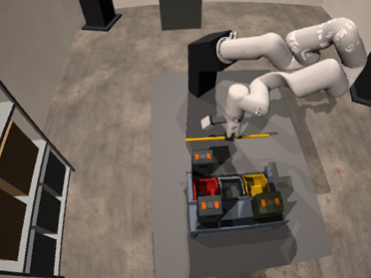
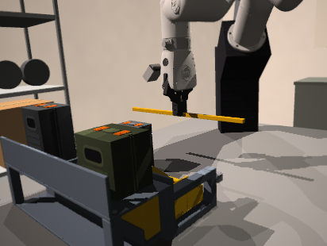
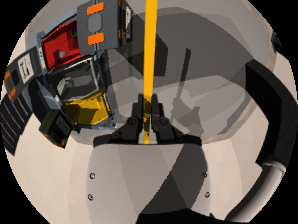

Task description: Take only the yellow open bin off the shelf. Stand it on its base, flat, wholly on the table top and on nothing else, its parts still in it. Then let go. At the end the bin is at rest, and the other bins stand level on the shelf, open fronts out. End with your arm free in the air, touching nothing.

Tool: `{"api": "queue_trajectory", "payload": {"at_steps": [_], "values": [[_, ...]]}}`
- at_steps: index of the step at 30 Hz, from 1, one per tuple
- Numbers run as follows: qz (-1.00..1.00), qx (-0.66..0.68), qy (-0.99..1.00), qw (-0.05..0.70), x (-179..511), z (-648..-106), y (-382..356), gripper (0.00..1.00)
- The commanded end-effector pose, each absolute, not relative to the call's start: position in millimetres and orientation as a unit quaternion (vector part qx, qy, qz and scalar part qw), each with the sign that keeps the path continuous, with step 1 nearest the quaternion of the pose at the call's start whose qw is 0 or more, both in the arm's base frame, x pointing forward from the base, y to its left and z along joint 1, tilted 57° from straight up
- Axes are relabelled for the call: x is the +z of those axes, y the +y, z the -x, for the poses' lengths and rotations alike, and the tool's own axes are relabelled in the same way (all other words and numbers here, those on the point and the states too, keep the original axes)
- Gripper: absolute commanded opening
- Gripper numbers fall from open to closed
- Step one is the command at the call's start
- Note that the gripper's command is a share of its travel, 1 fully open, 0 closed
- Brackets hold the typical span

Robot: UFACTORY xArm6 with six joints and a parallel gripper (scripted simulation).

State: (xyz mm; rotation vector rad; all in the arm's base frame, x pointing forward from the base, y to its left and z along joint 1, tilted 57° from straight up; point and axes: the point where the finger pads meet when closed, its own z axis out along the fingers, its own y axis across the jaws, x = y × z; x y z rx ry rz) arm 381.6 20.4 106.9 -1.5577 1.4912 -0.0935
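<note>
Grey worktop [image 1: 168, 185] [image 2: 278, 159] [image 3: 220, 95] is spreading beneath the shelf [image 1: 237, 228] [image 2: 55, 171]. Top view is showing red [image 1: 205, 187] [image 3: 61, 45], grey [image 1: 231, 186] [image 3: 77, 80] and yellow bins [image 1: 255, 184] [image 2: 188, 200] [image 3: 90, 110] in a row; exterior is showing only yellow parts of the last (green case [image 1: 268, 205] [image 2: 115, 159] [image 3: 56, 129] looming in front), but is revealing the jaws' height. Jaws [image 1: 230, 136] [image 2: 180, 113] are pinching a yellow bar [image 1: 254, 137] [image 2: 222, 117] [image 3: 150, 45] and hanging above the worktop. Yellow bin is sitting in the shelf, lower than the jaws and well apart from them; in the wrist view it is lying left of them.
</note>
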Motion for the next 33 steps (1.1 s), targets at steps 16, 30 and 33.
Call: {"api": "queue_trajectory", "payload": {"at_steps": [16, 30, 33], "values": [[0.636, -0.039, 0.609, 0.472, 81, -352, 28, 0.0], [0.636, -0.038, 0.609, 0.472, 46, -313, 38, 0.0], [0.636, -0.038, 0.609, 0.472, 46, -313, 38, 0.0]]}}
